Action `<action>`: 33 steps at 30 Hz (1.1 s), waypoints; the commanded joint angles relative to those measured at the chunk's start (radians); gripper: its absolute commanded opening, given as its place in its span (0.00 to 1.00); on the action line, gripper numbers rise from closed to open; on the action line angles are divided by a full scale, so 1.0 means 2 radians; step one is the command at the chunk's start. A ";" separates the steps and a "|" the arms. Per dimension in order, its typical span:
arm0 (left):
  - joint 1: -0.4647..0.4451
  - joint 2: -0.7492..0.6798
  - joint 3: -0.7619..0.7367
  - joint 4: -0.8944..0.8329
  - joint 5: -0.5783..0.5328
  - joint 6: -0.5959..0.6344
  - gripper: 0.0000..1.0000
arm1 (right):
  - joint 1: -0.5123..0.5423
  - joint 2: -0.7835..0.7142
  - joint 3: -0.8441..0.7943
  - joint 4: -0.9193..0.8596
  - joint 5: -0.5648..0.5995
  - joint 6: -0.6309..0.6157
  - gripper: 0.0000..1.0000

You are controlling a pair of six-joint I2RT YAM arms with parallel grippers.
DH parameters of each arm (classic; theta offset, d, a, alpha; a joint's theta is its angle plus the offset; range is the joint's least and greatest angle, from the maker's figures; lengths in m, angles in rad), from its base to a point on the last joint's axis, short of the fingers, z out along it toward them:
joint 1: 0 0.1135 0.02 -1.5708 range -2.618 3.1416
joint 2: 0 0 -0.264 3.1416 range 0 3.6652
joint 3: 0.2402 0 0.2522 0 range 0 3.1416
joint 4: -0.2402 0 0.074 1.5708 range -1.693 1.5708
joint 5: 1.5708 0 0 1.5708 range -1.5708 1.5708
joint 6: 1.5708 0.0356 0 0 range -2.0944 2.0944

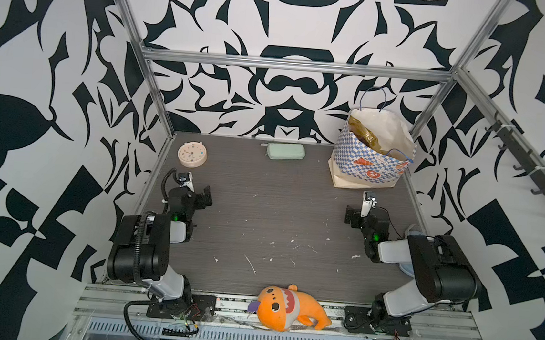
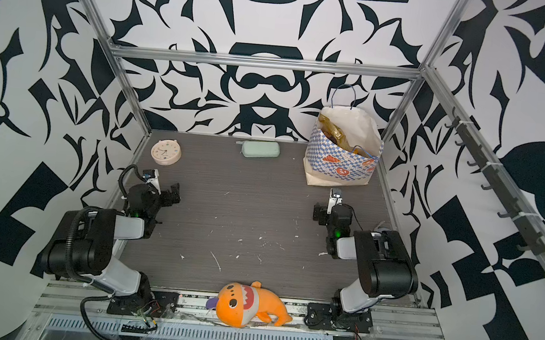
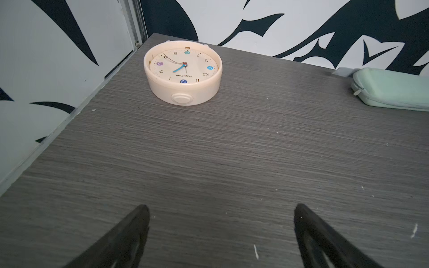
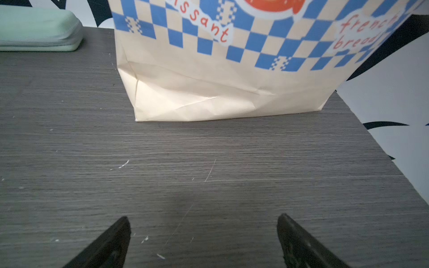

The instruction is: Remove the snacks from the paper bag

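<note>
The paper bag [image 1: 371, 162] stands upright at the far-right corner of the bench [image 1: 261, 210]. The snacks [image 1: 363, 135] inside are judged light, glossy and slippery: pinch a packet edge. Released and empty: left end effector [image 3: 220, 206], right end effector [image 4: 203, 217].

- The paper bag [image 1: 369, 167], blue-and-white checkered with orange pastry pictures and a cream base, stands upright and open at the far right corner of the table [image 1: 261, 210].
- Glossy yellow-brown snacks [image 1: 363, 131] show inside its open mouth.

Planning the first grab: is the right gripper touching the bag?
No, the right gripper hangs open above the table, with a stretch of tabletop between it and the bag.
</note>
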 commanded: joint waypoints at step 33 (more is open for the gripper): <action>-0.092 -0.261 0.093 -0.239 -0.078 -0.040 0.94 | 0.019 -0.208 0.146 -0.303 -0.056 0.067 0.66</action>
